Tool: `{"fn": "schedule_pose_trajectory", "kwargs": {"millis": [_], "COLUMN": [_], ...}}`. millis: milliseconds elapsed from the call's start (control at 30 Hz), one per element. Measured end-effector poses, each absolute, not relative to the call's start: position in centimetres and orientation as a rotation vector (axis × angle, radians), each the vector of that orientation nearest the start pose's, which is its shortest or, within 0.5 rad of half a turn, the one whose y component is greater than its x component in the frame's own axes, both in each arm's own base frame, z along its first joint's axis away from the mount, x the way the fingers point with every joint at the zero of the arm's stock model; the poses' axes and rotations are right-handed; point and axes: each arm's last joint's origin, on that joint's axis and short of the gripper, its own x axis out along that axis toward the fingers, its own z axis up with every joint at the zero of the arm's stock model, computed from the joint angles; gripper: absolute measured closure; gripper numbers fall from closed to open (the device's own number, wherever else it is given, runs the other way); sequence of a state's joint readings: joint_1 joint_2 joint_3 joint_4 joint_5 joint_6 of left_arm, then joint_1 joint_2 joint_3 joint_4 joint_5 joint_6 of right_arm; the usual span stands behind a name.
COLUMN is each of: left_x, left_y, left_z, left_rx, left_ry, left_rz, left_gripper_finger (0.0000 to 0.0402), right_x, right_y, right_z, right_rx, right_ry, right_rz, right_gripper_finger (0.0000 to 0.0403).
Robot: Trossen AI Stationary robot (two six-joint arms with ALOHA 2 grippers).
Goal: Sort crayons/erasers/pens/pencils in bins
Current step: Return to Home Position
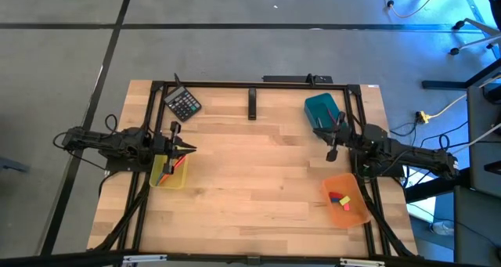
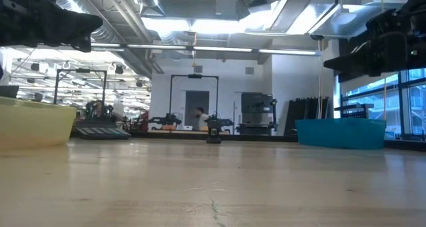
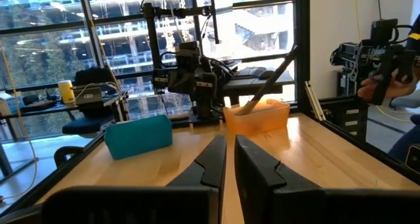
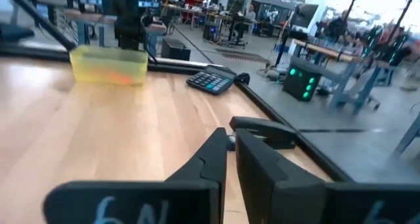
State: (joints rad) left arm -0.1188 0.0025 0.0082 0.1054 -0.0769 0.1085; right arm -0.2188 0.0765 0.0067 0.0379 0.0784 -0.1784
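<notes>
My left gripper [image 1: 188,148] hangs shut and empty just above the far edge of the translucent yellow bin [image 1: 168,173], which holds a few red and orange sticks. In its wrist view the fingers [image 3: 230,159] lie together. My right gripper [image 1: 332,148] is shut and empty above the table, just near of the teal bin [image 1: 321,110]. Its fingers [image 4: 231,155] also lie together. The translucent orange bin [image 1: 346,198] at the near right holds a red eraser [image 1: 334,195], a blue eraser [image 1: 343,200] and a yellow eraser [image 1: 345,207]. The pink eraser is in it too.
A black calculator [image 1: 182,104] lies at the far left, and a small black block [image 1: 252,104] stands at the far middle. A black frame [image 1: 235,84] runs around the table. The bare wood [image 1: 250,165] between the bins is open. A person's hand [image 3: 384,86] shows beyond the table.
</notes>
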Motion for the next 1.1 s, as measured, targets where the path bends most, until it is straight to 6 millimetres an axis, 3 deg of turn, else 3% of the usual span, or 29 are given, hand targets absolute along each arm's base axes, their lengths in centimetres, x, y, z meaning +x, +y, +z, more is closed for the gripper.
{"fn": "schedule_pose_trajectory", "kwargs": {"millis": [267,1100], "left_x": [9.63,9.63], "left_y": [-0.93,-0.92], "left_z": [17.63,17.63], "left_rx": [0.098,0.098], "left_ry": [-0.113,-0.113], "left_rz": [-0.036,-0.035], "left_gripper_finger": [0.0376,0.0376], "right_x": [9.9,9.9], "right_y": [-2.43,-2.43], "right_z": [16.33,16.34], "right_rx": [-0.081,-0.083], "right_ry": [0.044,0.044], "right_rz": [-0.296,-0.296], "right_gripper_finger": [0.0366,0.0366]}}
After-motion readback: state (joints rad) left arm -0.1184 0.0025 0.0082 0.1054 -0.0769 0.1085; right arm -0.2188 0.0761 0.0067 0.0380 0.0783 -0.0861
